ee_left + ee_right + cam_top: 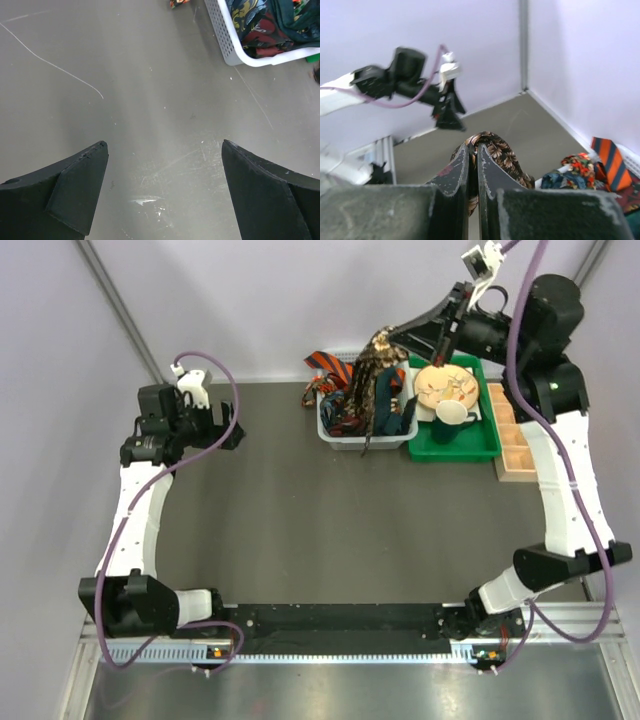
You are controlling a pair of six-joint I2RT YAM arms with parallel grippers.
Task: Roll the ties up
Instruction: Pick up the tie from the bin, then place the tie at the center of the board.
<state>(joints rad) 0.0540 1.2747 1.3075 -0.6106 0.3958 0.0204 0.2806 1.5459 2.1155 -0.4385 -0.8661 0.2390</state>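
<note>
My right gripper (384, 336) is shut on the brown-black speckled tie (378, 375) and holds it lifted above the white mesh basket (338, 437); the tie hangs down into the basket. In the right wrist view the tie (505, 155) loops over the closed gripper (473, 147). More ties fill the basket (227, 42): dark red (265, 37), dark teal (390, 410), and an orange-black striped tie (327, 366) draped over the far rim, also in the right wrist view (611, 157). My left gripper (165, 145) is open and empty over bare table at the left (228, 430).
A green tray (470, 447) right of the basket holds a plate (447, 385) and a dark mug (452, 425). A wooden compartment box (515, 445) stands at the far right. Walls enclose the table at back and sides.
</note>
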